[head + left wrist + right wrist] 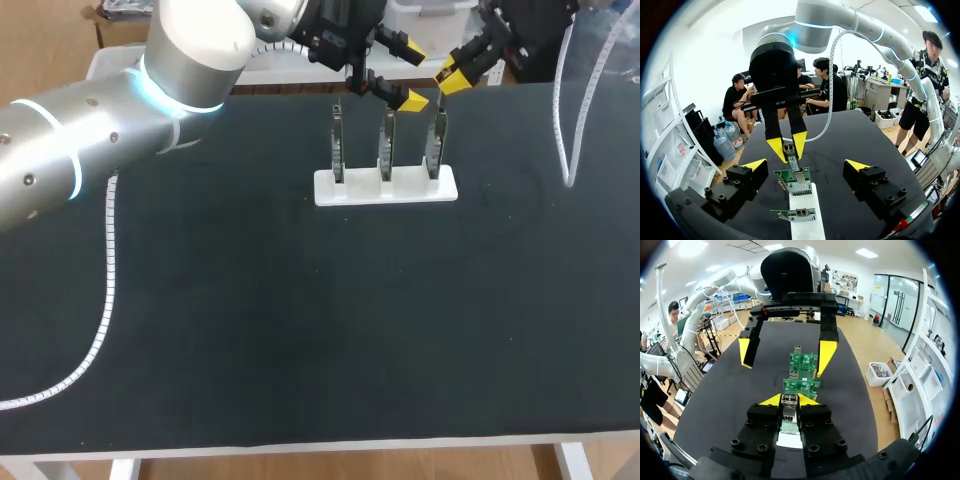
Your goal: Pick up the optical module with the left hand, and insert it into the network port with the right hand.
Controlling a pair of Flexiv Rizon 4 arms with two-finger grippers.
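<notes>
Where right gripper (788, 400) pinches, optical module (788, 411) upright

Tight spot for me at holder (386, 187): three boards (386, 148) upright in row, slim gaps between. Left gripper (411, 74), fingers spread, and right gripper (450, 78), clamped on module (789, 401), crowd just above. Roomy table (300, 320) in front; cables (105, 290) along both sides.

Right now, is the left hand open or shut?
Open. The left hand has its two yellow tips standing wide apart, and nothing is gripped between them.
</notes>
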